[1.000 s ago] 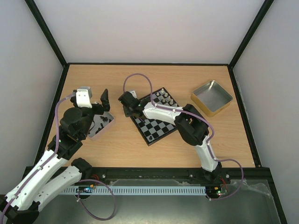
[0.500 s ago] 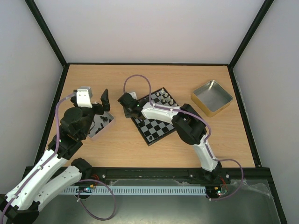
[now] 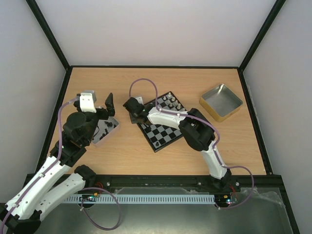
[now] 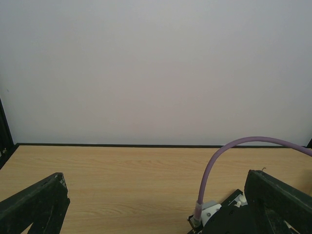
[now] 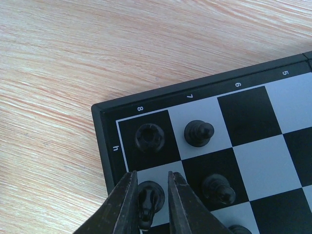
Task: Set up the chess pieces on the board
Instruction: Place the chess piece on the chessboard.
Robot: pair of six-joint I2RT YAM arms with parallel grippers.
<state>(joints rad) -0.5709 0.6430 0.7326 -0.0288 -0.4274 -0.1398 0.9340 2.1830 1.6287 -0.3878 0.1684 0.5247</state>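
The board (image 3: 165, 135) lies at the table's middle, and its corner (image 5: 104, 146) fills the right wrist view. There a black rook (image 5: 149, 137) stands on the corner square, with black pawns (image 5: 199, 133) beside it. My right gripper (image 5: 151, 176) hangs over the neighbouring pale square. Its jaws are slightly parted around a black knight (image 5: 149, 204) that stands on the square, with a gap showing on the knight's right side. Silvery pieces (image 3: 170, 101) line the board's far edge. My left gripper (image 3: 106, 108) is wide open above a tin, holding nothing.
A metal tin (image 3: 112, 131) with several black pieces lies left of the board, under the left arm. A second, gold-rimmed tin (image 3: 220, 101) sits at the right. The right arm's purple cable (image 4: 229, 156) loops over bare wood behind the board.
My right gripper's jaws have parted a little around the black knight, which now stands on its square. The right wrist shifted slightly left. The left arm has not moved.
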